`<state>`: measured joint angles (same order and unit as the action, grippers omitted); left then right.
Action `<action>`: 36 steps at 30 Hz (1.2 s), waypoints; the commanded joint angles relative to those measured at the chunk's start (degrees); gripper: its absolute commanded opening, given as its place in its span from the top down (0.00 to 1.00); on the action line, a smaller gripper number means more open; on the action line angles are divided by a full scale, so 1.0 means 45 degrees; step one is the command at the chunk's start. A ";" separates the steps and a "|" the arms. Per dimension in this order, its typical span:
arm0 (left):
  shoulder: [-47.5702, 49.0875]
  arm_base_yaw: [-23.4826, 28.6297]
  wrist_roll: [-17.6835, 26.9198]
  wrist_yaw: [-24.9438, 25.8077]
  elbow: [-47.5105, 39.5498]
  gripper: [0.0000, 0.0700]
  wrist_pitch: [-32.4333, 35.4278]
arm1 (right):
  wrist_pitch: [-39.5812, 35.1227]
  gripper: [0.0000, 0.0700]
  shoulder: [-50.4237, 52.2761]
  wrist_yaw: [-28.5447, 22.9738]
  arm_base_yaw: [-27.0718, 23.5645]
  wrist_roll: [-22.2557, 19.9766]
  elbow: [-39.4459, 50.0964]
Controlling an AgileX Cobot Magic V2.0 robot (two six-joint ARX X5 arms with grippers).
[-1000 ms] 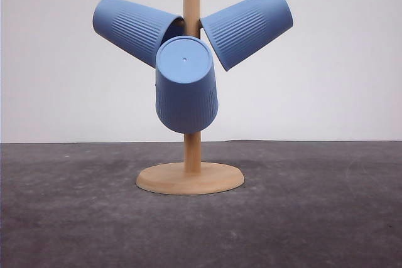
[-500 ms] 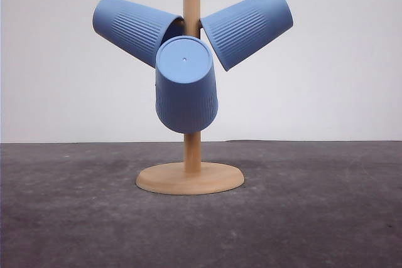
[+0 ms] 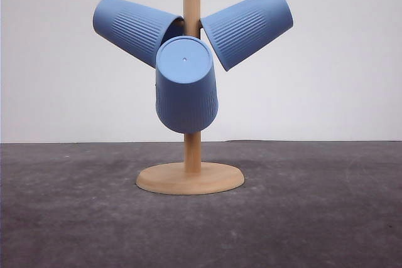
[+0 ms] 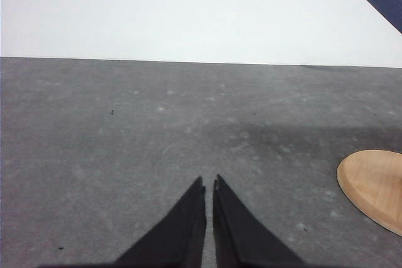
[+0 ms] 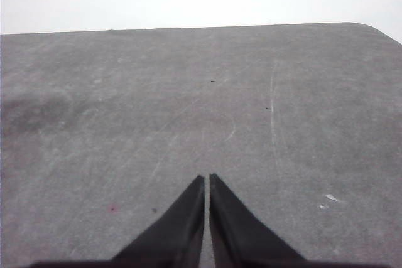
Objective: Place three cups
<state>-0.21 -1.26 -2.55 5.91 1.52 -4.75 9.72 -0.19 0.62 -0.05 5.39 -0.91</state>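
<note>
Three cups (image 3: 186, 86) are hung on a wooden stand (image 3: 190, 177), set on a scuffed dark grey surface (image 3: 314, 218). A plain white wall is seen behind. Left claw (image 4: 208, 183) and right claw (image 5: 207, 179) are both pinched closed, nothing held.

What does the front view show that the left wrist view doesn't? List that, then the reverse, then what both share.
Front view: all three cups hanging tilted around the wooden post, the left cup, the right cup and the front cup with its flat bottom toward the camera.
Left wrist view: the left gripper, shut and empty, low over the table.
Both: the stand's round wooden base, cut off in the wrist view, the dark grey table, the white wall, and blue cup surface; the wrist view catches just a corner of one cup.
</note>
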 commanded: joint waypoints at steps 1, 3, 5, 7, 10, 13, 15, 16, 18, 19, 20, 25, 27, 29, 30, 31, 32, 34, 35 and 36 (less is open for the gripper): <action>0.0005 0.0005 0.0034 0.0005 -0.0176 1.00 0.0102 | -0.0151 0.98 -0.0005 -0.0005 0.0005 0.0131 0.0044; 0.0005 0.0005 0.0039 0.0005 -0.0176 1.00 0.0102 | -0.0151 0.98 -0.0005 -0.0005 0.0005 0.0131 0.0044; 0.0005 0.0005 0.0039 0.0005 -0.0176 1.00 0.0102 | -0.0151 0.98 -0.0005 -0.0005 0.0005 0.0131 0.0044; 0.0005 0.0005 0.0038 0.0005 -0.0176 1.00 0.0102 | -0.0151 0.98 -0.0005 -0.0005 0.0005 0.0131 0.0044; 0.0005 0.0005 0.0039 0.0005 -0.0176 1.00 0.0102 | -0.0151 0.98 -0.0005 -0.0010 0.0005 0.0131 0.0044; 0.0005 0.0005 0.0034 0.0005 -0.0176 1.00 0.0102 | -0.0151 0.98 -0.0005 -0.0005 0.0005 0.0131 0.0044; 0.0005 0.0005 0.0038 0.0005 -0.0176 1.00 0.0102 | -0.0151 0.98 -0.0005 -0.0005 0.0005 0.0131 0.0044; 0.0005 0.0005 0.0035 0.0005 -0.0176 1.00 0.0102 | -0.0151 0.98 -0.0005 -0.0005 0.0005 0.0131 0.0044; 0.0005 0.0005 0.0038 0.0005 -0.0176 1.00 0.0102 | -0.0151 0.98 -0.0005 -0.0006 0.0005 0.0131 0.0044; 0.0005 0.0005 0.0035 0.0005 -0.0176 1.00 0.0102 | -0.0151 0.98 -0.0005 -0.0009 0.0005 0.0131 0.0044; 0.0005 0.0005 0.0039 0.0005 -0.0176 1.00 0.0102 | -0.0151 0.98 -0.0005 -0.0005 0.0005 0.0131 0.0044; 0.0005 0.0005 0.0039 0.0005 -0.0176 1.00 0.0102 | -0.0151 0.98 -0.0005 -0.0006 0.0005 0.0131 0.0044; 0.0005 0.0005 0.0039 0.0005 -0.0176 1.00 0.0102 | -0.0151 0.98 -0.0005 -0.0005 0.0005 0.0131 0.0044; 0.0005 0.0005 0.0039 0.0005 -0.0176 1.00 0.0102 | -0.0151 0.98 -0.0005 -0.0008 0.0005 0.0131 0.0044; 0.0005 0.0005 0.0039 0.0005 -0.0176 1.00 0.0102 | -0.0151 0.98 -0.0005 -0.0006 0.0005 0.0131 0.0044; 0.0005 0.0005 0.0039 0.0005 -0.0176 1.00 0.0102 | -0.0151 0.98 -0.0005 -0.0009 0.0005 0.0131 0.0044; 0.0005 0.0005 0.0039 0.0005 -0.0176 1.00 0.0102 | -0.0151 0.98 -0.0005 -0.0006 0.0005 0.0131 0.0044; 0.0005 0.0005 0.0039 0.0005 -0.0176 1.00 0.0102 | -0.0151 0.98 -0.0005 -0.0009 0.0005 0.0131 0.0044; 0.0005 0.0005 0.0039 0.0005 -0.0176 1.00 0.0102 | -0.0151 0.98 -0.0005 -0.0006 0.0005 0.0131 0.0044; 0.0005 0.0005 0.0039 0.0005 -0.0176 1.00 0.0102 | -0.0151 0.98 -0.0005 -0.0010 0.0005 0.0131 0.0044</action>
<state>-0.21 -1.26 -2.55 5.91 1.54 -4.75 9.72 -0.19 0.62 -0.05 5.39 -0.91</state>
